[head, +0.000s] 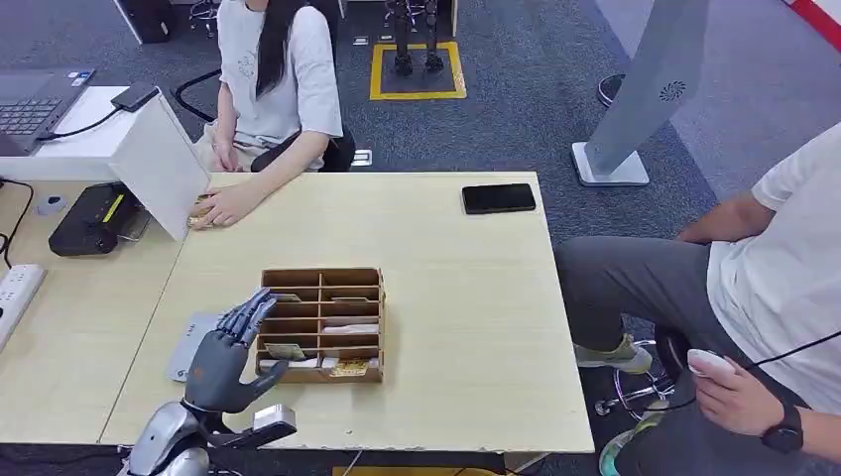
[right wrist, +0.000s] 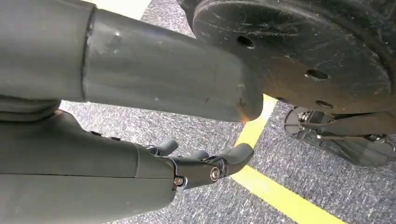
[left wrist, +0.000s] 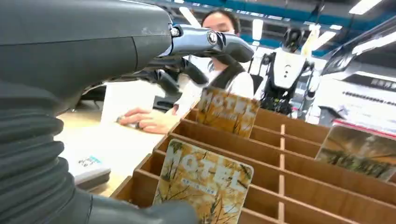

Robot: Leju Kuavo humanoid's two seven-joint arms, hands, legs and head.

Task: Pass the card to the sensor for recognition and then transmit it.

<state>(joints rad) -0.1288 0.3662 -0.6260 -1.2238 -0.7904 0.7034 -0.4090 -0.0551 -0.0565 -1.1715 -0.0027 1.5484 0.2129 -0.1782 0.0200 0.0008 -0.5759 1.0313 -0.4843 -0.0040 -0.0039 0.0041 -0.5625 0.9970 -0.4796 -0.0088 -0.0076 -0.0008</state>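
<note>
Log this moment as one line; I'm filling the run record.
left hand: open, beside card rack | hotel card: in rack | right hand: hanging, empty

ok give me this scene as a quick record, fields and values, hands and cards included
left hand: fingers spread beside the wooden card rack, holding nothing
right hand: hanging over grey carpet, fingers open, holding nothing
nearest card: hotel card upright in the rack
sensor: grey pad left of rack
phone: far table edge

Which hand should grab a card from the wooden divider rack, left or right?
Left. The left hand hovers open beside the wooden compartment rack, by the yellow hotel card. The right hand hangs over grey carpet.
</note>
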